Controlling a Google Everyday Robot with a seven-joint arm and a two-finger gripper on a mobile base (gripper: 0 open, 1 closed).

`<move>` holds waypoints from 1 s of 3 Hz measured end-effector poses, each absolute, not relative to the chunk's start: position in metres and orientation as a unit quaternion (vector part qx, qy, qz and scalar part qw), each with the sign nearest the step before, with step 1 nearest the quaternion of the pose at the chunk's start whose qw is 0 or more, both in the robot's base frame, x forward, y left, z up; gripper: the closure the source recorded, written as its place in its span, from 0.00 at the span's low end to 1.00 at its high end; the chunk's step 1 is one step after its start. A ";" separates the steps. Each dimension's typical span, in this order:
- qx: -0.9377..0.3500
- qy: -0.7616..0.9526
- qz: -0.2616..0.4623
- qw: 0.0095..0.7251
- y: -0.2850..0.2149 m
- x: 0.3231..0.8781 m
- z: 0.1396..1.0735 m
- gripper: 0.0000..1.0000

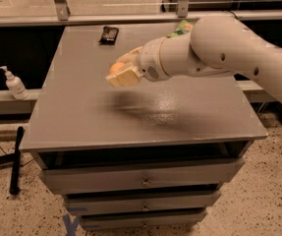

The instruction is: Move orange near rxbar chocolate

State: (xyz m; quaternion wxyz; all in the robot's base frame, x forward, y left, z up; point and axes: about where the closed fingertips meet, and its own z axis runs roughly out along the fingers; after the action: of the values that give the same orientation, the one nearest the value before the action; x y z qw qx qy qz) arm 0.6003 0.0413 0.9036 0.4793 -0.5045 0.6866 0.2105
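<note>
The gripper (124,74) holds the orange (115,68) in its fingers over the tabletop (81,117). The dark bar (109,34) lies beyond, a green bag (182,28) behind the arm (219,48).

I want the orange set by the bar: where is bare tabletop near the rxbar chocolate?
Bare tabletop lies left, right and in front of the rxbar chocolate, down to the front edge. The pincer, holding the orange, hangs over the middle. Crowded far right: green bag behind the arm.

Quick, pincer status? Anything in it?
Pincer: closed on the orange, held up above the middle of the table, short of the rxbar chocolate.
</note>
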 end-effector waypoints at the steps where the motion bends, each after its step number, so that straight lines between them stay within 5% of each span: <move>1: -0.503 0.667 0.198 0.513 0.056 0.641 0.911 1.00; 3: -0.508 0.640 0.165 0.552 0.077 0.754 0.919 1.00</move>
State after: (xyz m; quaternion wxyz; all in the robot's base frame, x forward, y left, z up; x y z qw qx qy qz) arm 0.7540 0.0768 0.9193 0.5519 -0.5081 0.6404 0.1646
